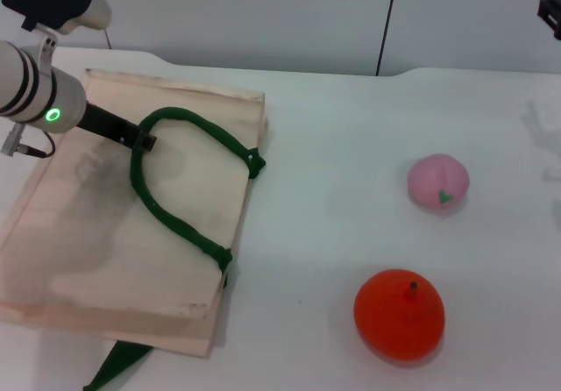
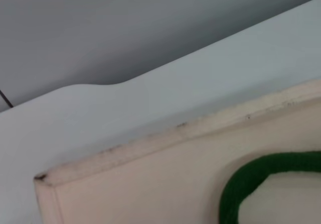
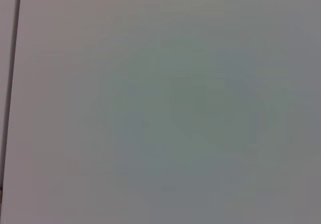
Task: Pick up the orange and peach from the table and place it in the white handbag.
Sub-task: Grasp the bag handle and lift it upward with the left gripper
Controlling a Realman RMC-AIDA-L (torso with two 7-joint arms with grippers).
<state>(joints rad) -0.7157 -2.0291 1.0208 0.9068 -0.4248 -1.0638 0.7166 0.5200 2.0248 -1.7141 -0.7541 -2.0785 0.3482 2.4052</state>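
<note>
The white handbag [image 1: 105, 233] lies flat on the left of the table, with dark green strap handles [image 1: 188, 229]. My left gripper [image 1: 140, 138] reaches over the bag from the left and is closing on the upper bend of the green handle. The left wrist view shows the bag's edge [image 2: 150, 148] and a piece of the green handle [image 2: 251, 179]. The orange [image 1: 399, 314] sits on the table at the front right. The peach [image 1: 438, 181] sits behind it, farther right. My right gripper [image 1: 550, 10] shows only as a dark piece at the far right edge, well away from both fruits.
The white table [image 1: 351, 145] runs to a grey wall at the back, where a thin dark seam runs between the panels. A loose green strap end [image 1: 114, 366] sticks out under the bag's front edge. The right wrist view shows only a blank grey surface.
</note>
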